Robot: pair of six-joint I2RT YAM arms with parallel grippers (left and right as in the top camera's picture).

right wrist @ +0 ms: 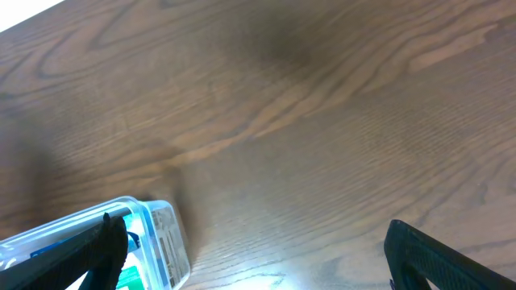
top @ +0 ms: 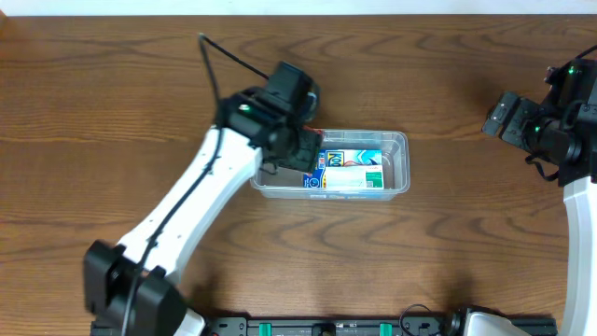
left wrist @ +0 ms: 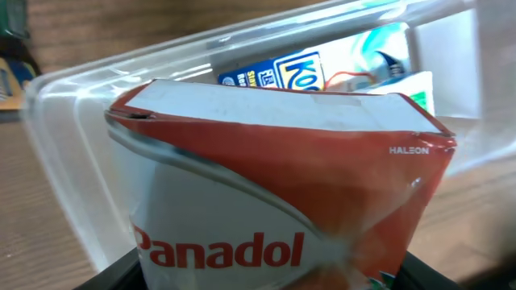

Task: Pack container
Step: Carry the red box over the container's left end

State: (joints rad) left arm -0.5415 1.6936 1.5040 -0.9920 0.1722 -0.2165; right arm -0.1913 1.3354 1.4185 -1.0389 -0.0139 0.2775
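Observation:
The clear plastic container (top: 399, 161) sits at the table's middle and holds blue-and-white boxes (top: 353, 170). My left gripper (top: 300, 149) is at the container's left end, shut on a red-and-white Panadol box (left wrist: 274, 201), which it holds over the tub's left part. The container's wall (left wrist: 81, 161) and the blue-and-white boxes (left wrist: 310, 72) show behind it in the left wrist view. My right gripper (top: 499, 117) is open and empty, raised at the far right, well away from the container; its wrist view shows the tub's right end (right wrist: 165, 242).
The wooden table (top: 112, 103) surrounds the container. The arm bases (top: 326, 327) line the front edge.

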